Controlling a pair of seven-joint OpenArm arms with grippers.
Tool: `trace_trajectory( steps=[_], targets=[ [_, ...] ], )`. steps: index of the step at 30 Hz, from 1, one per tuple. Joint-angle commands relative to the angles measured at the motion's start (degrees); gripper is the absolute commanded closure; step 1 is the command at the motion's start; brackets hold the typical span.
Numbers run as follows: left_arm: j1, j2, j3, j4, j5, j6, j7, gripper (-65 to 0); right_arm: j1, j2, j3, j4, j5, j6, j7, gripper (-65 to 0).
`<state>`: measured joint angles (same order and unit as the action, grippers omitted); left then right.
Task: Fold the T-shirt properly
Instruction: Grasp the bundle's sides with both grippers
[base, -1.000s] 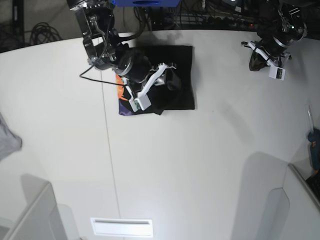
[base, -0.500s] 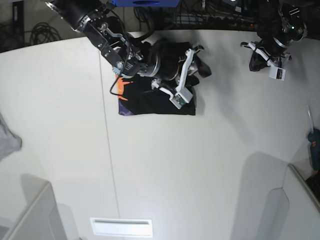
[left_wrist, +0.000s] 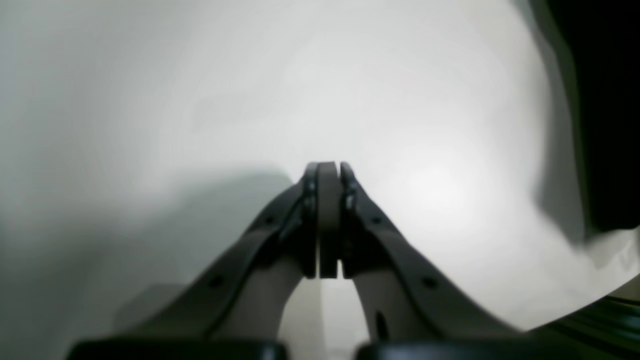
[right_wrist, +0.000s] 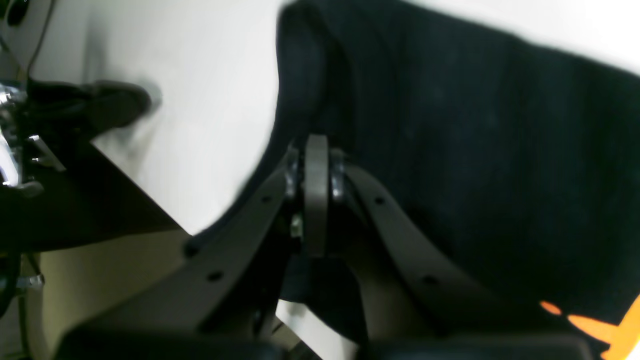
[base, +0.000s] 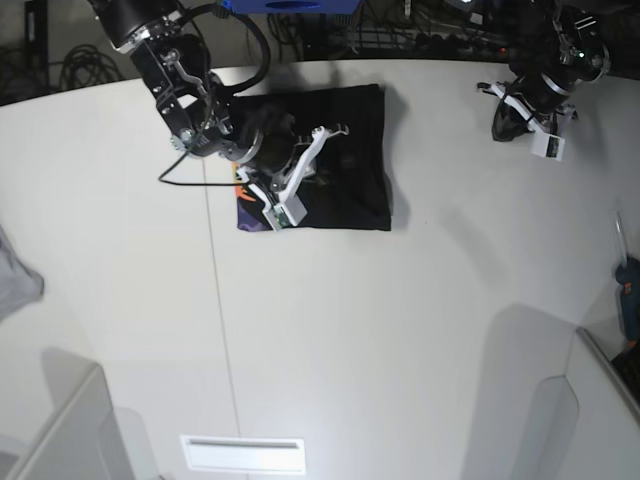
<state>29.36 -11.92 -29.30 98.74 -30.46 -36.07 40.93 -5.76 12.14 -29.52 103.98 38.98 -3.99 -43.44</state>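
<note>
The black T-shirt (base: 350, 185) lies folded into a flat rectangle at the back of the white table (base: 350, 330), with its orange and purple print (base: 243, 196) showing along the left edge. My right gripper (base: 330, 150) hovers over the shirt's left half. In the right wrist view its fingertips (right_wrist: 316, 147) are pressed shut above the black fabric (right_wrist: 475, 150), with nothing visibly pinched between them. My left gripper (base: 522, 112) is parked at the table's back right, far from the shirt. It is shut (left_wrist: 327, 172) over bare table with nothing in it.
A small grey cloth (base: 15, 280) hangs at the left edge. White bin walls stand at the front left (base: 70, 430) and front right (base: 600, 400). A white slot (base: 243, 455) sits near the front edge. A thin cable (base: 185, 158) trails beside the right arm.
My right arm swung back from the shirt's right edge to over its left half and its jaws closed. The shirt now lies flat as a rectangle. The left arm barely moved.
</note>
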Motion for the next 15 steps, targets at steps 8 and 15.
trace_trajectory(
  steps=[8, 15],
  targets=[
    [-0.75, -0.16, 3.15, 1.17, -1.32, -0.45, -1.15, 0.0, 3.25, -0.23, -7.63, -3.63, 0.8, 0.34, 1.37, 0.0],
    [-1.19, 1.24, 2.62, 1.7, -1.32, -0.45, -1.15, 0.0, 4.31, -3.39, -9.91, -6.27, -2.28, -0.8, 0.85, 0.0]
  ],
)
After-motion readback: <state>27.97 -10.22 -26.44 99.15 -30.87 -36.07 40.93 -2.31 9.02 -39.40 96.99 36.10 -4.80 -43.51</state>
